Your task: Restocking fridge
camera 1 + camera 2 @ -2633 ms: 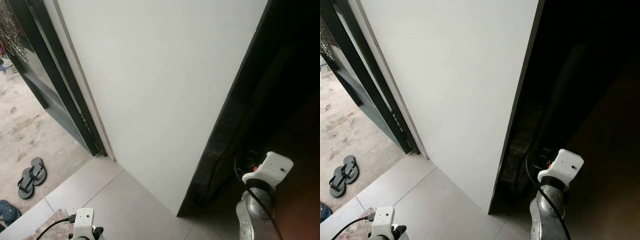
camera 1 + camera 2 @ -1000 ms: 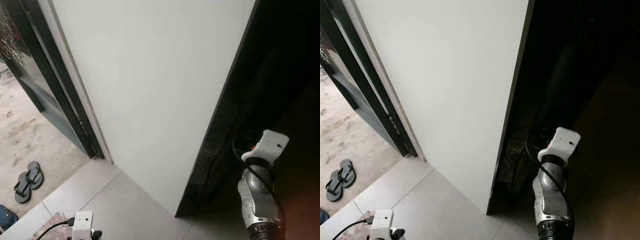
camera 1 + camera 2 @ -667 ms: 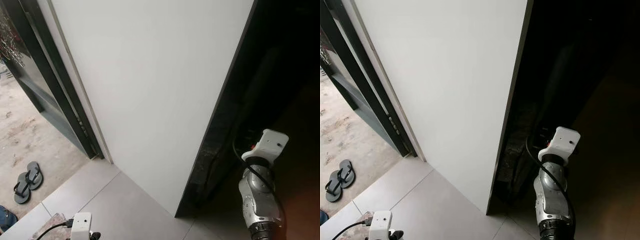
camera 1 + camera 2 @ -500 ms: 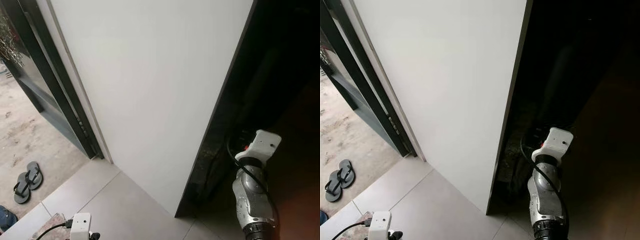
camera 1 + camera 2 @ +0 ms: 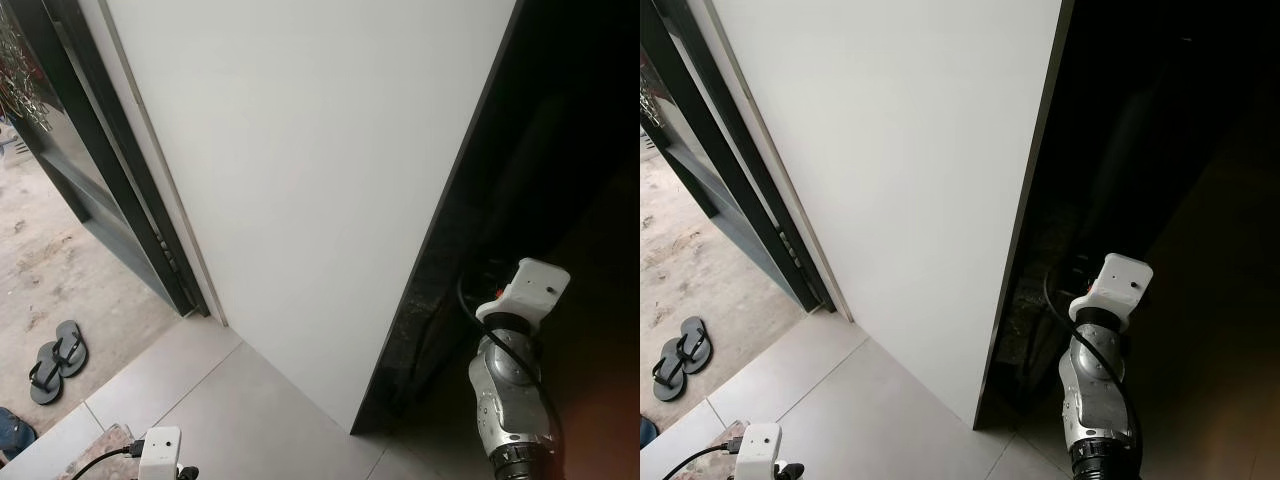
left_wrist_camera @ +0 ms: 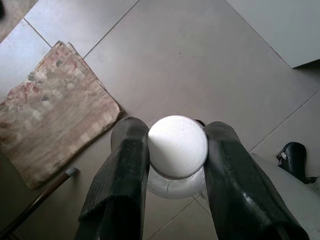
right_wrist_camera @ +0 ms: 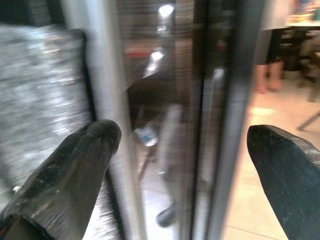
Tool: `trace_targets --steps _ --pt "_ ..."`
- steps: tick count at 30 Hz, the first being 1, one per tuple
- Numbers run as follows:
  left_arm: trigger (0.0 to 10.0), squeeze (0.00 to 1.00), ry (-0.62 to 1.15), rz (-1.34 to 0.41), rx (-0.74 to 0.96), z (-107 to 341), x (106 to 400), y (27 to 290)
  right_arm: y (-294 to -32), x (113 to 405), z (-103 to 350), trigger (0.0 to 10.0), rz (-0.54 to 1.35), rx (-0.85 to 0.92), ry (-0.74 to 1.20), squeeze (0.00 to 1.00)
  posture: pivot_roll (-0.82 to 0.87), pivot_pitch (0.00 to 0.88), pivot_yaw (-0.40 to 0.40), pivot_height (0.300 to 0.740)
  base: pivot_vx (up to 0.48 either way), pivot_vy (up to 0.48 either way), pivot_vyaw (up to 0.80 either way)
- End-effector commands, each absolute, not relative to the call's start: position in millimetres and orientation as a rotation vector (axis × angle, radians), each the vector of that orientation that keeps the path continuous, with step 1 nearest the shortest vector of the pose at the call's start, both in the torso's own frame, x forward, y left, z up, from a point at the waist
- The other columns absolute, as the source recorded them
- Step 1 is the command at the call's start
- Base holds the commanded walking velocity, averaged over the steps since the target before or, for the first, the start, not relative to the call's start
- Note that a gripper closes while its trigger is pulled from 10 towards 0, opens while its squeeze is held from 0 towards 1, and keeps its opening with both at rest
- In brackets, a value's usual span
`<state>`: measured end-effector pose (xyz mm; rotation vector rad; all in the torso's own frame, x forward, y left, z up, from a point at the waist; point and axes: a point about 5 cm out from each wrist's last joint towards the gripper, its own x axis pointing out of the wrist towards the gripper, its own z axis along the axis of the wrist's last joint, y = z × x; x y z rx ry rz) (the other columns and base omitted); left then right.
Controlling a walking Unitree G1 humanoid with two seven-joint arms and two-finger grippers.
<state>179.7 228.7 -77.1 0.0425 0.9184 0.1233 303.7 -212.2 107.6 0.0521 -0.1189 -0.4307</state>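
From the left eye view, a tall white fridge side panel (image 5: 320,170) fills the middle, its dark front edge (image 5: 440,260) running down to the tiled floor (image 5: 230,410). The right arm (image 5: 510,400) reaches toward that edge. Two pairs of sandals (image 5: 55,360) lie outside the open doorway.

In the right eye view the same arm points into the dark gap beside the panel; what lies in there is too dark to tell.

In the left wrist view, the left gripper (image 6: 177,160) has its fingers (image 6: 125,165) closed on one white bottle (image 6: 177,150), pinching just under its ribbed cap, above the floor and one patterned mat (image 6: 55,110). The bottle looks smooth, rigid plastic, probably slippery; the neck seems the safest hold.

In the right wrist view, the right gripper (image 7: 185,145) holds its fingers (image 7: 75,165) wide apart around a glossy vertical edge (image 7: 220,110), likely the door.
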Motion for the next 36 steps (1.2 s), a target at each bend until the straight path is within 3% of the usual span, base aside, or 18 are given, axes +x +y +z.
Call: trace_targets --steps 1,19,24,31,36 --pt "10.0 0.00 0.946 0.117 0.058 -80 172 232 -220 301 111 10.0 -0.482 0.038 -0.142 0.00 -0.05 0.061 0.000 0.740 0.000 0.000 0.00" --pt "10.0 0.00 0.947 0.116 0.066 -80 171 233 -242 297 111 10.0 -0.569 0.004 -0.147 0.00 -0.04 0.053 0.003 0.740 0.000 0.000 0.00" --pt "10.0 0.00 0.948 0.107 0.075 -80 171 233 -262 281 102 10.0 -0.673 -0.030 -0.117 0.00 -0.04 0.045 -0.001 0.740 0.000 0.000 0.00" --pt "10.0 0.00 0.940 0.087 0.087 -80 173 230 -307 228 66 10.0 -0.909 -0.044 0.024 0.00 -0.05 0.035 0.000 0.740 0.000 0.000 0.00" --pt "10.0 0.00 0.937 0.077 0.090 -79 175 228 -318 206 48 10.0 -0.970 -0.046 0.103 0.00 -0.05 0.033 -0.002 0.740 0.000 0.000 0.00"
